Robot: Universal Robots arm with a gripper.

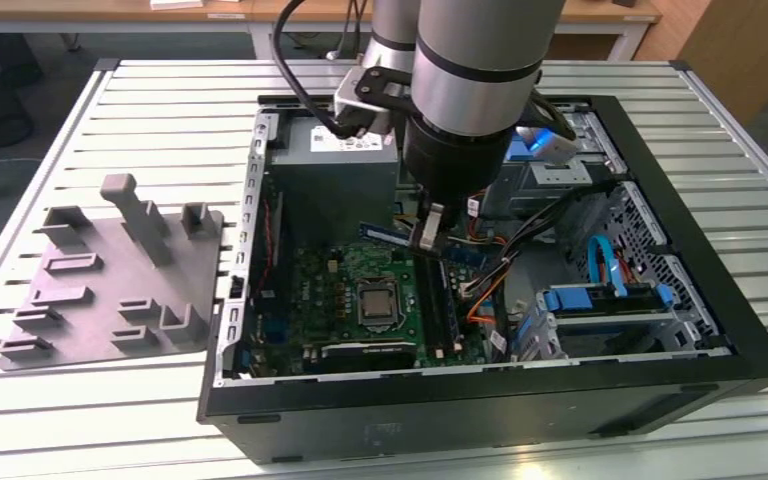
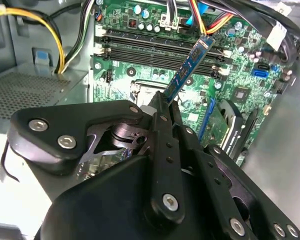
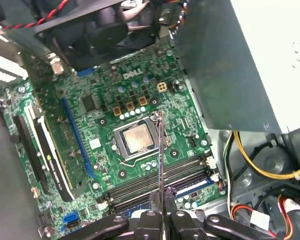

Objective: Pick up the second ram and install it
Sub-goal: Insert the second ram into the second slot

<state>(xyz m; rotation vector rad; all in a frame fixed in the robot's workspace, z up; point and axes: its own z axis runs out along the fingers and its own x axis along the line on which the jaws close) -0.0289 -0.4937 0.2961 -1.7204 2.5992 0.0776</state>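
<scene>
Second ram clamped in gripper over mobo; second wrist view: face, first wrist view: edge-on.

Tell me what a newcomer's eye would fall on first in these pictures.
The big arm reaches down into the open computer case, its gripper shut on the second ram, a slim stick held over the green motherboard. In the second wrist view the stick juts out from the gripper, with the long black memory slots beyond it. On the exterior view's left, a grey holder plate lies on the slatted table.
</scene>
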